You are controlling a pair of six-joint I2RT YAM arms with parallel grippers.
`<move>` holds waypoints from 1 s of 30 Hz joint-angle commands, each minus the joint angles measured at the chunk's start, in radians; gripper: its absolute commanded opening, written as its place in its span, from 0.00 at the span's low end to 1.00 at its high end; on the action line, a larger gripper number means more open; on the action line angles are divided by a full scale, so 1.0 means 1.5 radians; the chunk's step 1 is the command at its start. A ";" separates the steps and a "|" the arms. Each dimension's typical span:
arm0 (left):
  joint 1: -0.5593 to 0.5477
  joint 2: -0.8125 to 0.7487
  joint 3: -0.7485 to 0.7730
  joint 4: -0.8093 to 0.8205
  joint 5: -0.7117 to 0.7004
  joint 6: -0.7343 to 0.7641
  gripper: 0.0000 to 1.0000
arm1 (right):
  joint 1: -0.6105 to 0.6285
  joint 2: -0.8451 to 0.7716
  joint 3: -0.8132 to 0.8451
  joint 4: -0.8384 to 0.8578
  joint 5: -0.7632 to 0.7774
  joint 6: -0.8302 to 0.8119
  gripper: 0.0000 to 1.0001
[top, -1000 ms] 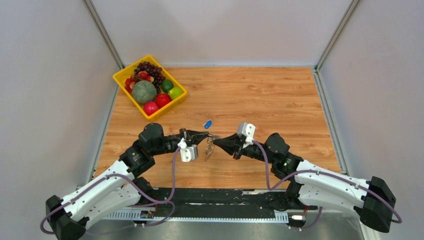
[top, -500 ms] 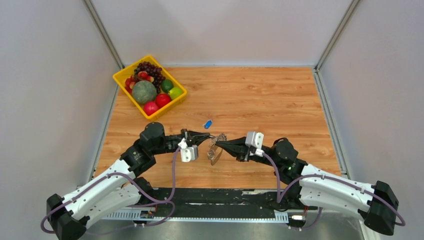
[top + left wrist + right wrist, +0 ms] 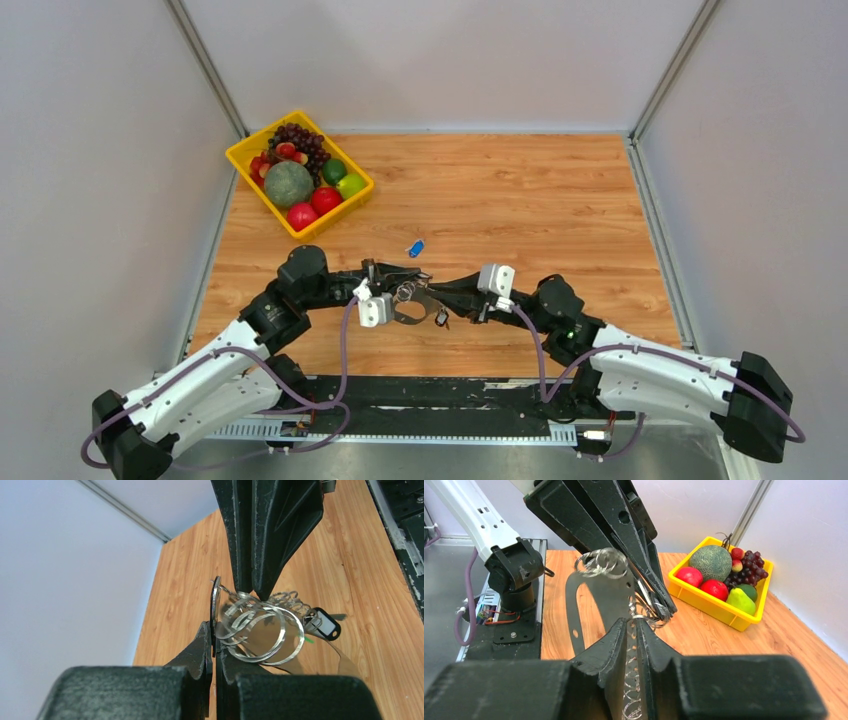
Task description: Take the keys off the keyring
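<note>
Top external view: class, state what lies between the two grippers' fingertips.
The keyring with its keys spans the gap between left gripper and right gripper, seen in the top external and both wrist views.

**Top view.** We record bright, even light from overhead. Soft, faint shadows lie on the table (image 3: 520, 200) under both arms, on the near side of the keyring (image 3: 410, 303). Focus is sharp throughout, though the keyring is small.

**Left wrist view.** We note white glints along the keyring's loops, which are in focus. The left end effector (image 3: 214, 635), nearer the lens than the keyring, is soft and grainy.

**Right wrist view.** We note the right end effector (image 3: 636, 630), in front of the keyring, is blurred. The yellow tray (image 3: 724, 600) beyond the keyring is crisp and evenly lit.
</note>
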 commanded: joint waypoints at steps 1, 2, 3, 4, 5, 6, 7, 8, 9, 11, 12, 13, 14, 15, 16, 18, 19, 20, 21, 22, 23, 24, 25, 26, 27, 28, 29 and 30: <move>-0.003 -0.010 0.010 0.026 0.023 -0.006 0.00 | 0.000 -0.019 0.008 0.010 0.027 0.023 0.18; -0.003 -0.011 0.010 0.026 0.021 -0.006 0.00 | 0.000 -0.020 0.007 0.008 0.029 0.026 0.17; -0.003 -0.011 0.010 0.026 0.022 -0.006 0.00 | 0.000 -0.021 0.006 0.007 0.030 0.029 0.17; -0.003 -0.012 0.011 0.026 0.021 -0.006 0.00 | 0.000 -0.020 0.006 0.007 0.031 0.031 0.16; -0.003 -0.011 0.010 0.026 0.022 -0.006 0.00 | 0.000 -0.020 0.007 0.006 0.031 0.035 0.16; -0.003 -0.011 0.010 0.027 0.021 -0.006 0.00 | 0.000 -0.018 0.008 0.005 0.032 0.038 0.17; -0.002 -0.012 0.010 0.026 0.021 -0.006 0.00 | -0.001 -0.016 0.010 0.004 0.033 0.041 0.17; -0.003 -0.012 0.009 0.027 0.021 -0.006 0.00 | -0.001 -0.014 0.013 0.001 0.035 0.044 0.18; -0.003 -0.012 0.010 0.027 0.022 -0.006 0.00 | 0.000 -0.011 0.018 -0.004 0.039 0.048 0.19; -0.003 -0.014 0.010 0.026 0.020 -0.005 0.00 | 0.000 -0.008 0.026 -0.016 0.049 0.058 0.22; -0.003 -0.015 0.009 0.026 0.020 -0.005 0.00 | 0.000 -0.006 0.029 -0.018 0.051 0.063 0.24; -0.003 -0.015 0.009 0.027 0.020 -0.005 0.00 | -0.001 -0.005 0.029 -0.017 0.054 0.070 0.26; -0.003 -0.015 0.009 0.026 0.018 -0.005 0.00 | -0.001 -0.003 0.030 -0.014 0.057 0.075 0.28; -0.003 -0.016 0.009 0.026 0.018 -0.005 0.00 | 0.000 -0.002 0.029 -0.011 0.058 0.081 0.28; -0.003 -0.015 0.009 0.026 0.018 -0.005 0.00 | 0.000 0.001 0.030 -0.011 0.059 0.085 0.28; -0.003 -0.016 0.009 0.027 0.018 -0.005 0.00 | 0.000 0.008 0.032 -0.011 0.060 0.089 0.29; -0.003 -0.016 0.010 0.026 0.018 -0.005 0.00 | -0.001 0.013 0.034 -0.011 0.063 0.092 0.29; -0.003 -0.016 0.010 0.026 0.018 -0.005 0.00 | -0.001 0.019 0.036 -0.012 0.063 0.092 0.28; -0.003 -0.015 0.009 0.026 0.019 -0.005 0.00 | -0.001 0.022 0.040 -0.012 0.065 0.094 0.28; -0.003 -0.016 0.009 0.026 0.019 -0.005 0.00 | -0.001 0.025 0.042 -0.012 0.067 0.095 0.27; -0.003 -0.015 0.009 0.026 0.020 -0.005 0.00 | 0.000 0.027 0.044 -0.011 0.070 0.096 0.26; -0.003 -0.015 0.009 0.026 0.020 -0.004 0.00 | 0.000 0.028 0.045 -0.010 0.074 0.097 0.26; -0.003 -0.015 0.010 0.027 0.021 -0.004 0.00 | -0.001 0.028 0.046 -0.008 0.076 0.097 0.26; -0.003 -0.015 0.010 0.027 0.021 -0.004 0.00 | -0.001 0.026 0.047 -0.006 0.076 0.096 0.26; -0.002 -0.015 0.009 0.026 0.022 -0.004 0.00 | -0.001 0.027 0.048 -0.004 0.077 0.097 0.26; -0.003 -0.015 0.009 0.026 0.022 -0.004 0.00 | 0.000 0.025 0.049 -0.004 0.078 0.097 0.26; -0.003 -0.015 0.010 0.026 0.022 -0.003 0.00 | 0.000 0.023 0.050 -0.004 0.080 0.097 0.25; -0.003 -0.014 0.009 0.025 0.023 -0.003 0.00 | -0.001 0.021 0.051 -0.004 0.082 0.097 0.25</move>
